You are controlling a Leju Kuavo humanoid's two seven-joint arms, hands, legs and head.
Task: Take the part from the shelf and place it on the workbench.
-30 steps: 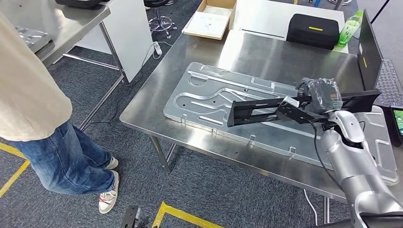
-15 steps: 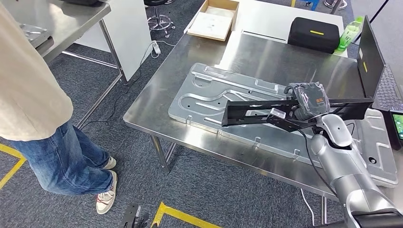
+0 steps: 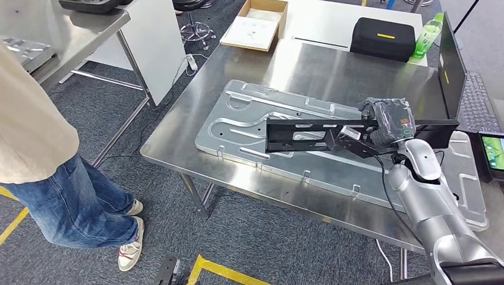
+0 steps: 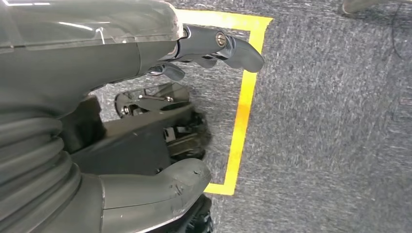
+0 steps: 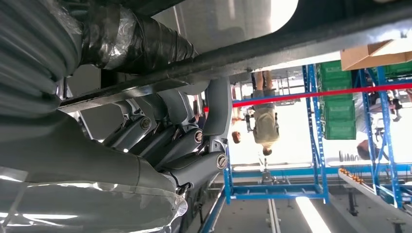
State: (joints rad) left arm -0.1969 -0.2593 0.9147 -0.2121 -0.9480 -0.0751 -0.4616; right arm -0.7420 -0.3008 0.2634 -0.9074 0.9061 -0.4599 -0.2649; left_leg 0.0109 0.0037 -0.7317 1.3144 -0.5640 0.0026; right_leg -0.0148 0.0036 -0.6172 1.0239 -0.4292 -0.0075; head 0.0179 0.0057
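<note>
Clamped in the right hand [image 3: 389, 122], the long black part [image 3: 309, 133] has been carried further out over the workbench [image 3: 178, 139] and its grey plate [image 3: 238, 113], so set-down seems near; the left hand [image 4: 145, 121] hangs with fingers apart.

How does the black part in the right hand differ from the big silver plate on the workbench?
The black part is dark, long and narrow; the silver plate is pale, shiny and far wider. The part is gripped by the right hand above the workbench; the plate lies flat on it, untouched. The part is an open frame with cut-outs; the plate is a solid sheet with raised channels. Both look like metal.
</note>
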